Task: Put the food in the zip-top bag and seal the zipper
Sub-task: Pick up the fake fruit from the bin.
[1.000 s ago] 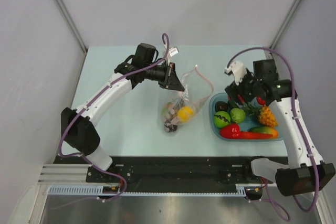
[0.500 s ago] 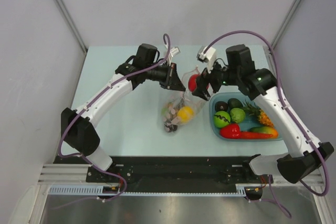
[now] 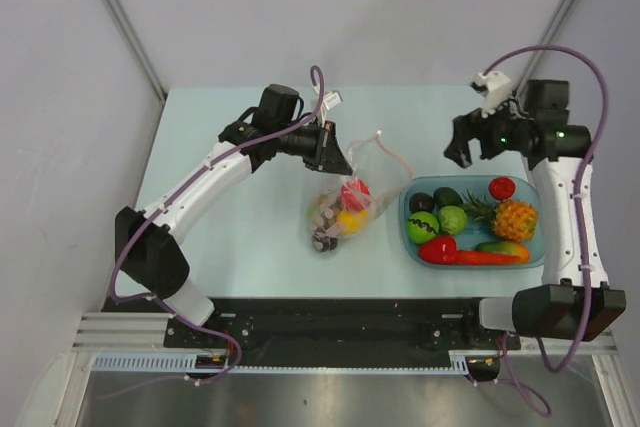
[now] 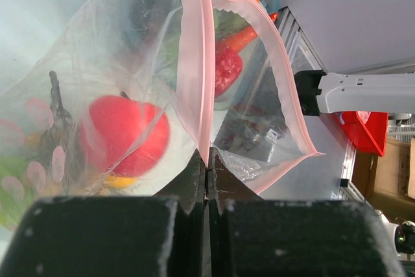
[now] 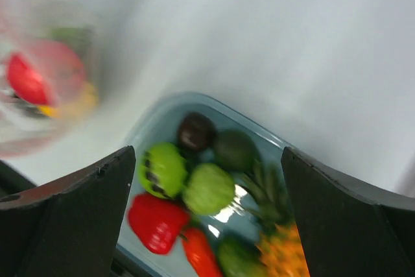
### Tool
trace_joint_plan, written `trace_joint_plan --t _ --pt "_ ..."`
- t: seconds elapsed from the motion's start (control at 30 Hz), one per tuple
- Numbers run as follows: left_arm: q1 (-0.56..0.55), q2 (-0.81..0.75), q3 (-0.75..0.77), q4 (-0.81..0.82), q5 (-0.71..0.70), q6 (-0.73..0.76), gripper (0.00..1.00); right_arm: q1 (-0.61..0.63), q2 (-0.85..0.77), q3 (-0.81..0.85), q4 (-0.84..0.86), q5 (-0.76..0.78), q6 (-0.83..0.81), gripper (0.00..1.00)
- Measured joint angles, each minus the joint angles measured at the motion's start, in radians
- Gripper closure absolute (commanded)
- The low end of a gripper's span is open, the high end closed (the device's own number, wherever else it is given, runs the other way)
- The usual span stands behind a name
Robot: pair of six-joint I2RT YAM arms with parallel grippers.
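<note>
The clear zip-top bag (image 3: 345,205) lies mid-table, its mouth lifted. My left gripper (image 3: 335,157) is shut on the pink zipper strip (image 4: 193,63), holding the mouth open, and its tips (image 4: 206,160) pinch one lip. Inside the bag are a red fruit (image 3: 354,192), which also shows in the left wrist view (image 4: 126,135), a yellow lemon (image 3: 350,219) and brown grapes (image 3: 322,215). My right gripper (image 3: 458,150) is open and empty, above the tray's far left corner. In the right wrist view (image 5: 207,160) it hangs over the tray's food.
The light blue tray (image 3: 405,239) at the right holds a pineapple (image 3: 513,219), a small red fruit (image 3: 502,187), green pieces (image 3: 452,219), a red pepper (image 3: 438,249) and a chili (image 3: 490,257). In the right wrist view the tray rim (image 5: 149,121) and the blurred bag (image 5: 45,95) show.
My right gripper carried a red fruit from the tray to the bag's mouth, let it go into the bag, and swung back right, open. The left gripper kept its hold.
</note>
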Motion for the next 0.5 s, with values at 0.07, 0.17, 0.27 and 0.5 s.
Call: trace_joint_plan --t 0.07,0.17,0.27,0.5 --pt "0.000 0.000 0.000 -0.004 0.000 0.005 1.00 -0.132 0.000 -0.008 -0.048 0.001 -0.076 0.00" --pt "0.000 0.000 0.004 -0.011 0.000 0.009 1.00 -0.301 0.000 -0.048 -0.122 0.033 -0.224 0.00" --pt "0.000 0.000 0.004 -0.011 0.003 0.010 1.00 -0.394 0.000 -0.129 -0.161 0.101 -0.353 0.00" --pt "0.000 0.003 0.004 -0.010 0.011 0.010 1.00 -0.436 0.060 -0.229 -0.180 0.256 -0.503 0.00"
